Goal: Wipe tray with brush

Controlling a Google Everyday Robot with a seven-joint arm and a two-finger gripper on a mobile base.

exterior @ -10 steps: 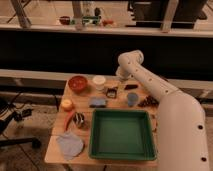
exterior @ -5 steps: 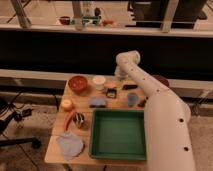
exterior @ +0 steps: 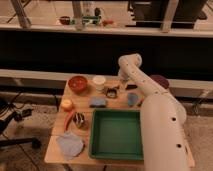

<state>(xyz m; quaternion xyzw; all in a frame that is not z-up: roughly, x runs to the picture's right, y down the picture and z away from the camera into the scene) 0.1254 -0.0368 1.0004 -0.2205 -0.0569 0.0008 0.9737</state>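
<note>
One shallow, rectangular green plastic tray (exterior: 116, 134) is lying on the wooden desk (exterior: 81, 103); the end effector (exterior: 114, 90) is hovering behind it, its grip impossible to tell.

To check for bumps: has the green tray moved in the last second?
No. The tray still lies at the table's front edge; the gripper is behind it, near the white cup.

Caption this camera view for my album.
Robot's gripper hangs over the table's far side, behind the empty green tray.

tool (exterior: 120, 86) blurred, over table's (exterior: 55, 150) far side
</note>
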